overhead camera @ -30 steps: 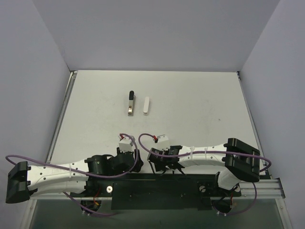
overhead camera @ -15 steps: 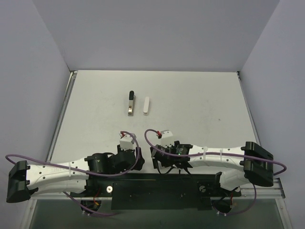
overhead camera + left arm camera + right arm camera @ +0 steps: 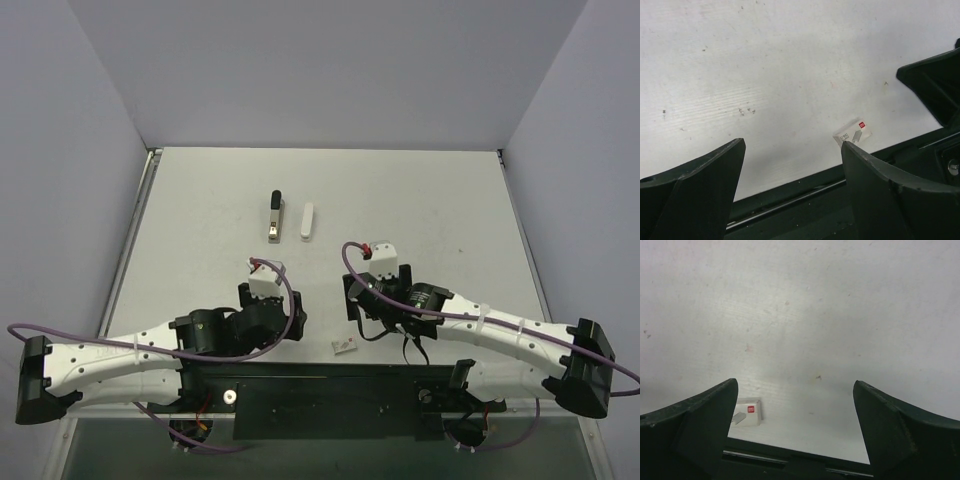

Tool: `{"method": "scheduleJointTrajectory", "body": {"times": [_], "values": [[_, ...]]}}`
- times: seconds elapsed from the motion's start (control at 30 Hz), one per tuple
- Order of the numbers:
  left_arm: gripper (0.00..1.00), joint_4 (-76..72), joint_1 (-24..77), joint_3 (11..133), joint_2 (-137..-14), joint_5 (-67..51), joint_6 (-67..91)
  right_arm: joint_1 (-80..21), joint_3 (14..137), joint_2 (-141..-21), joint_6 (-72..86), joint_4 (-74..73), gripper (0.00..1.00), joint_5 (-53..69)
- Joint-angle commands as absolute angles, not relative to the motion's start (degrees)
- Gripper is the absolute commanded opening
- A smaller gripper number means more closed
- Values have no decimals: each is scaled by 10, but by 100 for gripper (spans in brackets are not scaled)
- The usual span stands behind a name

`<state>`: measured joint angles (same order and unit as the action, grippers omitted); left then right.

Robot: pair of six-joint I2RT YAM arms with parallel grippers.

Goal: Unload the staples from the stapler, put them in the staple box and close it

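- The stapler [image 3: 273, 214] lies on the largest item, a pale table [image 3: 420, 200]. It sits in the upper middle of the overhead frame, lengthwise up the picture, black end uppermost and brassy end lowest.
- Right arm: has swung up from the bottom edge toward mid-frame. The right gripper [image 3: 376, 285] is spread wide and empty. Its wrist view shows table and a small white tile between the fingers [image 3: 700, 420].
- Left arm: has crept a little forward at lower left. The left gripper [image 3: 272, 300] has also widened, is released and holds nothing. Both fingers [image 3: 695, 185] frame table and part of the small white tile.
- Stapler, condition: untouched and in the same spot as a second ago, well apart from both grippers, which are below it in the frame.
- White wedge-shaped piece [image 3: 308, 222]: just right of the stapler and parallel to it, not touching, unmoved.
- Small white tile with a red mark [image 3: 345, 346]: at lower centre near the black base rail. The right arm's advance has uncovered it, and both wrist views show it.
- Staples: no loose strip can be made out anywhere. Whether any sit in the stapler's channel cannot be told.
- Reading: both pincers have just opened and started toward the stapler. This looks like the approach stage, with unloading not yet begun.
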<state>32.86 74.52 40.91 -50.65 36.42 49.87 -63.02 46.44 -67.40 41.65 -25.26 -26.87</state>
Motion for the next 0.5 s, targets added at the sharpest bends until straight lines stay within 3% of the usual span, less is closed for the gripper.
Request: {"method": "scheduleJointTrajectory", "body": {"times": [0.0, 0.1, 0.47], "values": [[89, 359, 734, 454, -516, 403, 465, -618, 502, -630, 373, -305, 96, -386], [89, 369, 731, 475, -526, 411, 455, -610, 510, -620, 360, -319, 100, -420], [90, 374, 730, 525, -549, 468, 427, -577, 538, -621, 317, -322, 100, -427]]}}
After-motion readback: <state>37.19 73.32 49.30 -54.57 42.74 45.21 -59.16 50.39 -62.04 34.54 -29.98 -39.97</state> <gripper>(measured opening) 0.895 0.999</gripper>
